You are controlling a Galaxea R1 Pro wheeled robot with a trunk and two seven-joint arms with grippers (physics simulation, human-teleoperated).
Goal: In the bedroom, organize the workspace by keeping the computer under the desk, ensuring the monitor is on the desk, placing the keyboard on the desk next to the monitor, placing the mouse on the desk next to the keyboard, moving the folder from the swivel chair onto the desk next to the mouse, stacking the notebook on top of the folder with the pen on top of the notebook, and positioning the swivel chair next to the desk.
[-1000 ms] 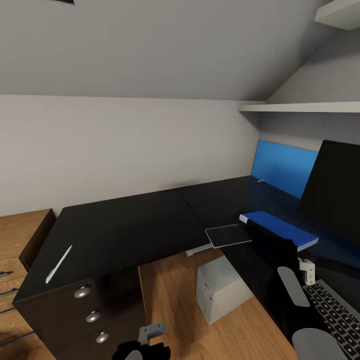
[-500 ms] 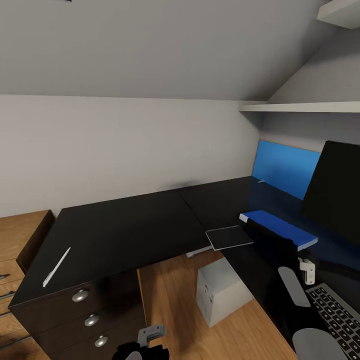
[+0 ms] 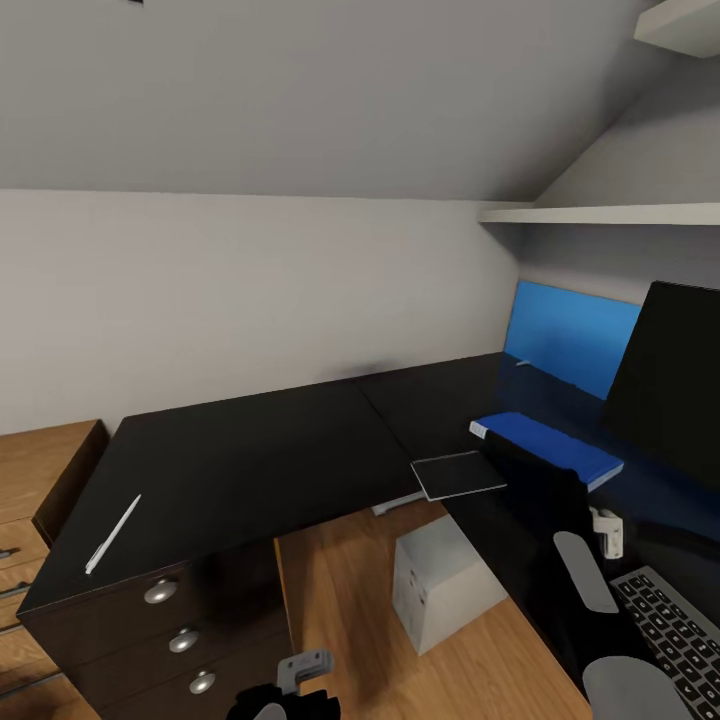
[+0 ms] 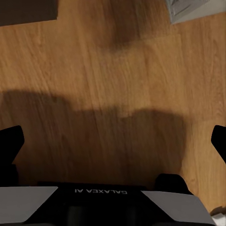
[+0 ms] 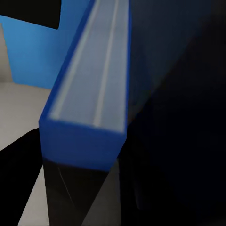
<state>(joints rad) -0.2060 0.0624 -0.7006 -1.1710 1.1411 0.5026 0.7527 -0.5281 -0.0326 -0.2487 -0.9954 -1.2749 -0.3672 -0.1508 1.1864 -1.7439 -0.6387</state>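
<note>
The bright-blue folder (image 3: pixel 548 447) hangs just above the glossy black desk (image 3: pixel 260 450), in front of the black monitor (image 3: pixel 672 385). My right gripper (image 3: pixel 528 468) is shut on its near edge. In the right wrist view the folder's (image 5: pixel 89 94) blue end is between the dark fingers (image 5: pixel 19 183). The dark notebook (image 3: pixel 458 473) lies at the desk's inner corner. At the far left end lies the white pen (image 3: pixel 112 534). The keyboard (image 3: pixel 672 630) rests at the lower right. Under the desk stands the grey computer (image 3: pixel 440 580). My left gripper (image 3: pixel 285 690) (image 4: pixel 113 141) hangs open over the wood floor.
A blue wall panel (image 3: pixel 570 338) stands behind the desk, under a white shelf (image 3: pixel 600 213). Black drawers with silver knobs (image 3: pixel 182 640) sit under the desk's left end. A low oak chest of drawers stands at the far left. Bare wood floor (image 3: pixel 340 590) lies between drawers and computer.
The right gripper has carried the folder a little up and toward the left, away from the keyboard. The view shifted slightly a second ago. The left arm is unchanged.
</note>
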